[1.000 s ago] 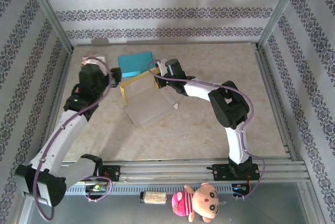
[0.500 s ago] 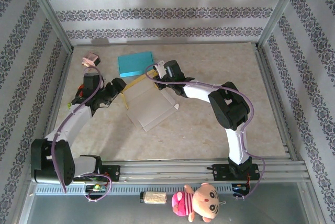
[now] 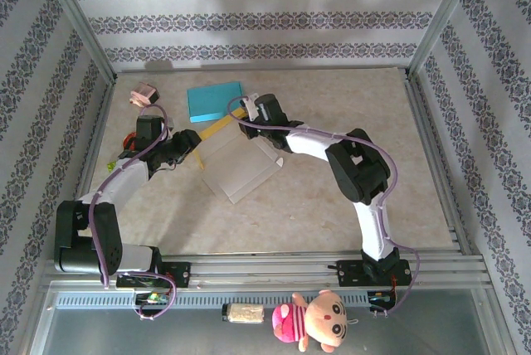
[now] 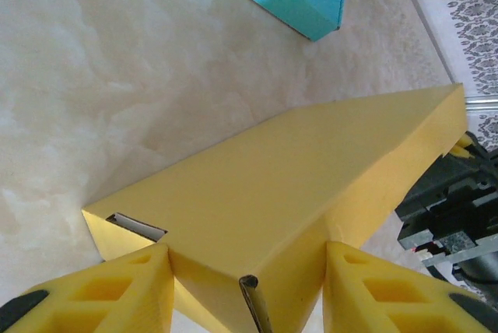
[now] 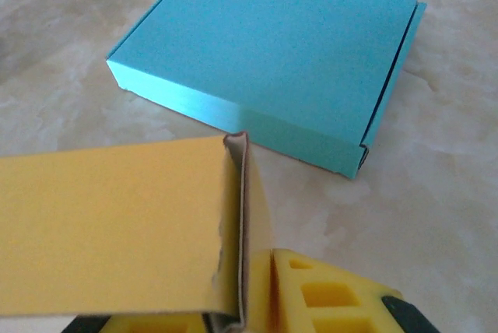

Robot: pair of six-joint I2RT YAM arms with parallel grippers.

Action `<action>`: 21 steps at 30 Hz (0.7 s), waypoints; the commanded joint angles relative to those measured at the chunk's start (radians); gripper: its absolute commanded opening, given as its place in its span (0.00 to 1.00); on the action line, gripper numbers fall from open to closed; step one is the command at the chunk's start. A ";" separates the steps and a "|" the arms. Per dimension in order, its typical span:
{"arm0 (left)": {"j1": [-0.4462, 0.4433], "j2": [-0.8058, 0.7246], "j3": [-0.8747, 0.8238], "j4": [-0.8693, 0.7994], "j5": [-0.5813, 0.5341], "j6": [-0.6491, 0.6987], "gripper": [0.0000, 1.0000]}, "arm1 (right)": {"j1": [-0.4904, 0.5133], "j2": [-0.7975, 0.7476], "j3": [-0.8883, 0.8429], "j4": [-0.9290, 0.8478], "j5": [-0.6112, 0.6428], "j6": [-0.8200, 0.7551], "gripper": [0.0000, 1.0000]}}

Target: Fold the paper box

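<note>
The yellow paper box point(image 3: 220, 128) lay half folded just on the near side of the teal box point(image 3: 216, 100). The right gripper point(image 3: 249, 116), by the teal box's near right corner, pinched the yellow wall's end narrowly. The left gripper point(image 4: 247, 271), farther from the teal box, straddled the opposite corner, jaws partly apart; whether it gripped could not be told.

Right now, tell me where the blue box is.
In the top view the blue box lies far back on the table, left of centre, just beyond the yellow paper box; a small pink object sits to its left.
</note>
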 commanded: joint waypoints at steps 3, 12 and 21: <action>0.002 0.002 0.010 -0.032 -0.010 0.086 0.47 | 0.037 0.039 0.075 -0.047 -0.015 0.032 0.17; 0.002 -0.036 0.026 -0.045 -0.038 0.086 0.61 | 0.057 0.044 0.108 -0.121 0.132 0.011 0.10; 0.009 -0.149 0.272 -0.319 -0.185 0.203 0.77 | 0.057 -0.046 0.000 -0.128 -0.022 -0.150 0.03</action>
